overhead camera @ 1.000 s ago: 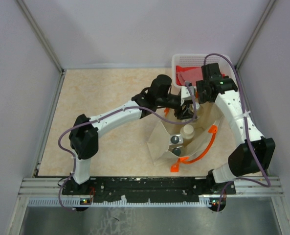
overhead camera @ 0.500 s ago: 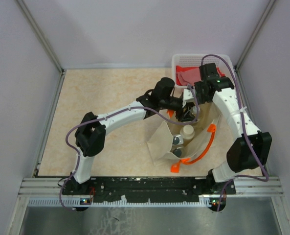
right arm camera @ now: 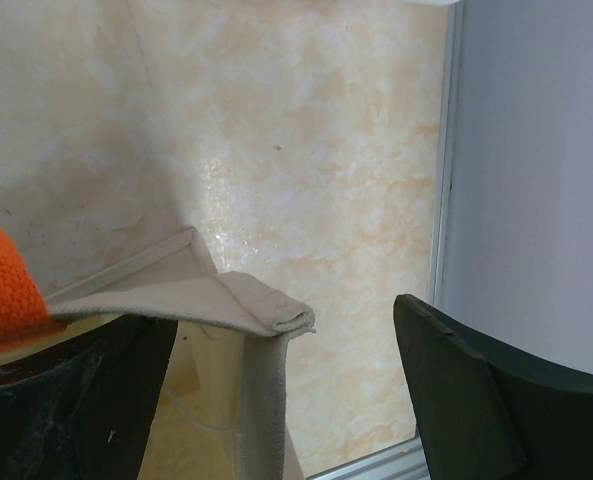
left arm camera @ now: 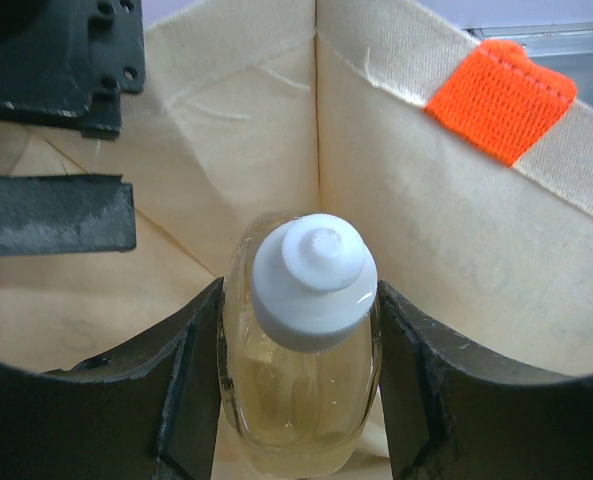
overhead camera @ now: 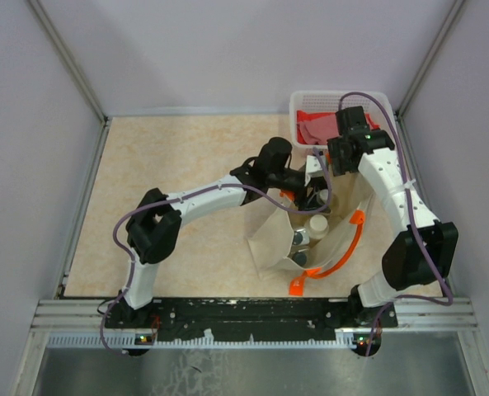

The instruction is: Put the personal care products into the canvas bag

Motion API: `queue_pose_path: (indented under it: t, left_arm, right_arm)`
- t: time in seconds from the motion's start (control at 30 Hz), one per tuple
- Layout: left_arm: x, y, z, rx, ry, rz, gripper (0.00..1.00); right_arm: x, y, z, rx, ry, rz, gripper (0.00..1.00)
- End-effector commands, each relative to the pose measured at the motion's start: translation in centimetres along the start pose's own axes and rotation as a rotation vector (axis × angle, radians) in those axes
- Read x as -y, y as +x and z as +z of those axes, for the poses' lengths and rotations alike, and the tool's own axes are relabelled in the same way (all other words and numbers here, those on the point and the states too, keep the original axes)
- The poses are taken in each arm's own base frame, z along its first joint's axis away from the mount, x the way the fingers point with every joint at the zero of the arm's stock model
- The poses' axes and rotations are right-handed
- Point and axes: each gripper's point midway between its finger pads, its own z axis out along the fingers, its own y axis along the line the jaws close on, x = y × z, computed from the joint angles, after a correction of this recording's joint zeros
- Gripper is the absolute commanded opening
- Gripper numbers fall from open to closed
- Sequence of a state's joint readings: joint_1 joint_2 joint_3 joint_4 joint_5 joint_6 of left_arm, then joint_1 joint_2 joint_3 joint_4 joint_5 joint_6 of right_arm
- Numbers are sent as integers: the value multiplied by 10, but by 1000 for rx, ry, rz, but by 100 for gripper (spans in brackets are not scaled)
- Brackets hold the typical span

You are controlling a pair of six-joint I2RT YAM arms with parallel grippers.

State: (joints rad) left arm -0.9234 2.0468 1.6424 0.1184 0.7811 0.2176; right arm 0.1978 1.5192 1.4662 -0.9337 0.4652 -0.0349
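Note:
The canvas bag [overhead camera: 270,243] stands open at the table's right, orange handles [overhead camera: 349,243] hanging out. Inside it I see a cream bottle [overhead camera: 317,224] and two dark caps [overhead camera: 298,239]. My left gripper [overhead camera: 312,196] reaches into the bag's far part. In the left wrist view its fingers are around the amber-liquid bottle with a white cap [left arm camera: 313,275], with the bag's inner wall [left arm camera: 456,230] behind. My right gripper [overhead camera: 331,162] is at the bag's far rim. In the right wrist view it [right arm camera: 286,320] is open, with the folded canvas rim [right arm camera: 241,300] between its fingers.
A white-pink lattice basket [overhead camera: 306,103] with red cloth [overhead camera: 314,128] stands at the back right, right behind my right wrist. The enclosure's walls and metal rails bound the beige table [overhead camera: 170,165] on all sides.
My left gripper has moved a little nearer and lower into the bag with the amber bottle. My right gripper shifted slightly left and has held still since.

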Motion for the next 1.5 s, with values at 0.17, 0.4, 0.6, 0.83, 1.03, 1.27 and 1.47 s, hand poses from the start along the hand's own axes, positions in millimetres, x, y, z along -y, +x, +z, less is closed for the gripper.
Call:
queue_pose_path:
  t: [0.17, 0.4, 0.6, 0.83, 1.03, 1.27, 1.47]
  left_arm:
    - [18, -26, -3, 65, 60, 24, 100]
    - [17, -57, -13, 93, 38, 70, 100]
    - [15, -139, -47, 202, -40, 178, 100]
    - [-23, -198, -131, 249, -322, 205, 100]
    - [-48, -207, -220, 194, -593, 218, 100]
    - [-54, -192, -246, 162, -674, 191, 100]
    - [-51, -171, -237, 97, -607, 154, 100]
  right_arm:
    - [12, -17, -8, 61, 25, 29, 89]
    - [12, -16, -7, 60, 25, 31, 89]
    - [11, -18, -12, 73, 6, 36, 89]
    - [10, -19, -25, 112, -37, 34, 88]
    - [22, -24, -50, 145, -38, 42, 90]
    - [8, -21, -38, 109, -87, 26, 75]
    - [7, -24, -40, 107, -99, 38, 80]
